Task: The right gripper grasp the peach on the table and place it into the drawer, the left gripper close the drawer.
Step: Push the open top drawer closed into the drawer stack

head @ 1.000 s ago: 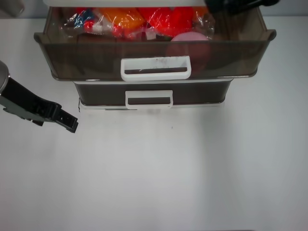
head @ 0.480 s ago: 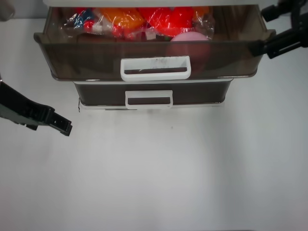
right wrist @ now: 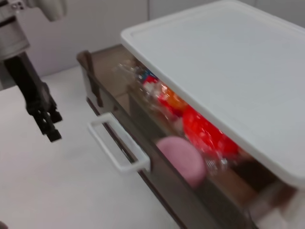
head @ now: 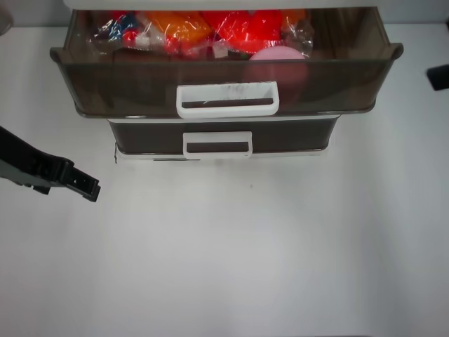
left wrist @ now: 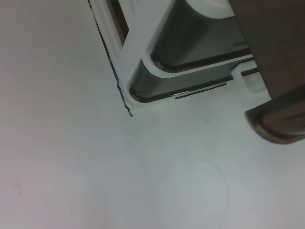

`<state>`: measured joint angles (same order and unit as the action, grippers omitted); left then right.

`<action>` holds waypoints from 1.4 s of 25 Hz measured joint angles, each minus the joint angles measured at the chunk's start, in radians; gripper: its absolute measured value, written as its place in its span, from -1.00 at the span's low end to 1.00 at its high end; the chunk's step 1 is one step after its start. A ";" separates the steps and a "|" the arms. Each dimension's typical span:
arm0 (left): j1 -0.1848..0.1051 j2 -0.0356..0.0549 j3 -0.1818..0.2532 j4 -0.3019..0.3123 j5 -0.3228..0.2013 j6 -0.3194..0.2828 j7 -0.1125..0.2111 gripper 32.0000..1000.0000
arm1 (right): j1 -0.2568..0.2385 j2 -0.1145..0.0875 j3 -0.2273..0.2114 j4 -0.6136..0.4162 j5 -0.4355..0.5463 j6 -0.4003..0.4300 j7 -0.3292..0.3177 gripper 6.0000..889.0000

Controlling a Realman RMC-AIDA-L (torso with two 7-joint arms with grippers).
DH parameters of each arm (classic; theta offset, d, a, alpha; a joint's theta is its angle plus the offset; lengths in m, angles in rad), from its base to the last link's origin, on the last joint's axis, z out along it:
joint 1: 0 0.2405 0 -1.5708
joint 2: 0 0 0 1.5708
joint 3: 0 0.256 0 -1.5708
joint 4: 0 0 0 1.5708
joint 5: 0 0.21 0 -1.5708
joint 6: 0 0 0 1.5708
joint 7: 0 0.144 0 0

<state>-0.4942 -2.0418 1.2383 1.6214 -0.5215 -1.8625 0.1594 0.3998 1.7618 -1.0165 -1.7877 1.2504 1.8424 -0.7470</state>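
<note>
The pink peach point(head: 282, 55) point(right wrist: 183, 160) lies inside the pulled-out smoky-brown drawer point(head: 140, 84), at its front right, behind the smudged white handle point(head: 226, 99). Only a black tip of my right gripper point(head: 439, 76) shows at the head view's right edge, well clear of the drawer and holding nothing. My left gripper point(head: 88, 187) point(right wrist: 50, 130) hovers low over the white table point(head: 245, 246), left of the cabinet and in front of the drawer's left corner, open and empty. In the left wrist view the drawer's corner point(left wrist: 281, 124) juts out over the cabinet base.
Red and orange plastic-wrapped items point(head: 210, 28) fill the back of the open drawer. A lower drawer point(head: 140, 137) with a cleaner handle sits shut beneath it. The cabinet's white top point(right wrist: 228, 62) overhangs the drawer's rear.
My right gripper has drawn back from over the drawer's right end, out to the right edge, leaving the peach inside. The left gripper slid slightly left and toward me.
</note>
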 joint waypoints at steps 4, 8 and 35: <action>0.002 -0.0005 0.000 0.004 -0.001 -0.001 0.000 0.71 | -0.058 -0.030 0.025 -0.005 0.007 0.000 0.000 0.95; 0.019 -0.0009 0.000 0.032 -0.008 -0.002 0.000 0.71 | -0.096 -0.041 0.052 0.008 0.007 0.000 -0.025 0.95; 0.094 -0.0035 0.115 0.268 -0.212 -0.040 -0.010 0.71 | -0.078 -0.031 0.063 0.154 -0.006 -0.003 -0.113 0.94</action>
<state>-0.3998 -2.0453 1.3537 1.8895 -0.7338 -1.9029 0.1491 0.3222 1.7305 -0.9530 -1.6336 1.2449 1.8392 -0.8601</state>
